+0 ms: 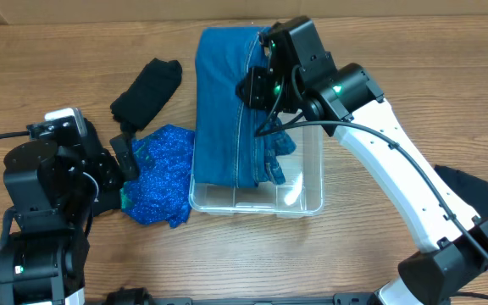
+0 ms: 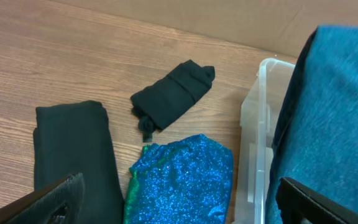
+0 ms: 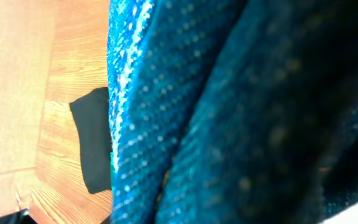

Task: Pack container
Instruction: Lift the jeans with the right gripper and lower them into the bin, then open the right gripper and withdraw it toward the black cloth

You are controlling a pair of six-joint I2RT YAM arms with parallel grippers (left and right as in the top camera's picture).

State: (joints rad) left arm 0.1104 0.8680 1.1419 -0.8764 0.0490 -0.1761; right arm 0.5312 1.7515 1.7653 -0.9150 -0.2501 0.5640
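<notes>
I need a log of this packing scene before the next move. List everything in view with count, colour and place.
container: one, clear plastic, table centre
jeans: one, blue denim, above the container, at the right end effector
sparkly cloth: one, bright blue, on the table left of the container
rolled cloth: one, black, on the table beyond the sparkly cloth
folded cloth: one, black, flat on the table left of the sparkly cloth
dark cloth: one, far right of the table, only partly seen
table: one, light wood
left end effector: open, by the sparkly cloth
right end effector: at the jeans; open or shut cannot be told
</notes>
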